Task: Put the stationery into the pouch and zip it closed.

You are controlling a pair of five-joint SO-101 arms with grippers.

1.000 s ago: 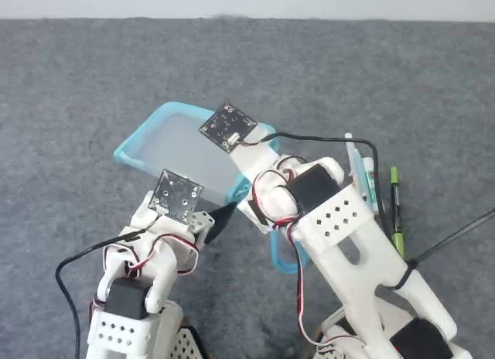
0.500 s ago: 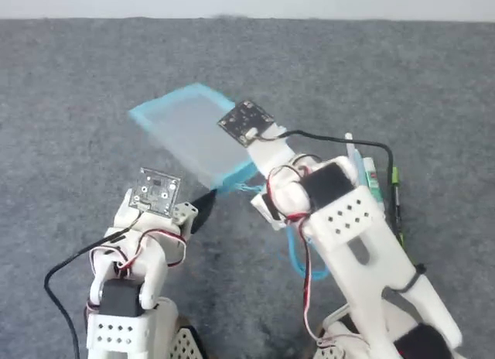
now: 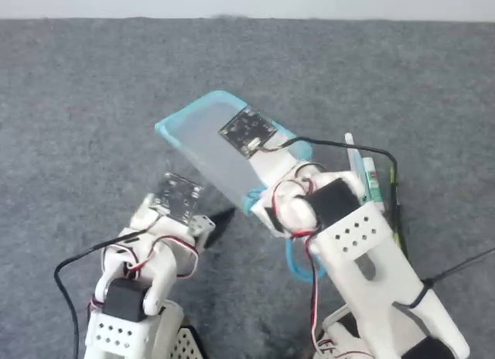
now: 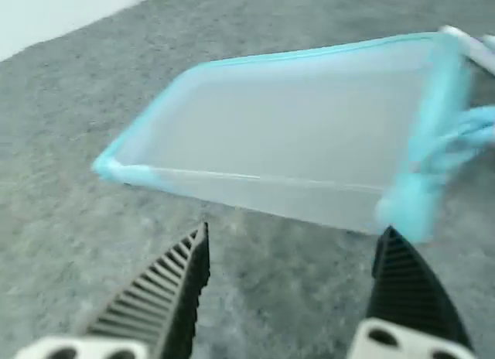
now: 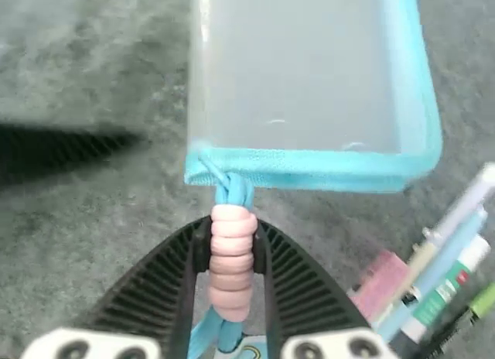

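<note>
The right end effector (image 5: pixel 230 226) is clamped on the pink bead (image 5: pixel 232 270) (strung on the pouch's (image 5: pixel 302 73) corner cord). The left end effector (image 4: pixel 294 235) gapes wide, just short of the pouch. Pens (image 5: pixel 445 254) lie beside the pouch.

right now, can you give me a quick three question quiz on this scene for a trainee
1. Fill the gap: the pens lie ___ the pouch.
2. True or false: the left gripper is open and holds nothing.
3. What is the right gripper shut on? A the pink bead pull on the pouch's cord; B a pen; C nothing.
Key: 1 outside; 2 true; 3 A.
</note>
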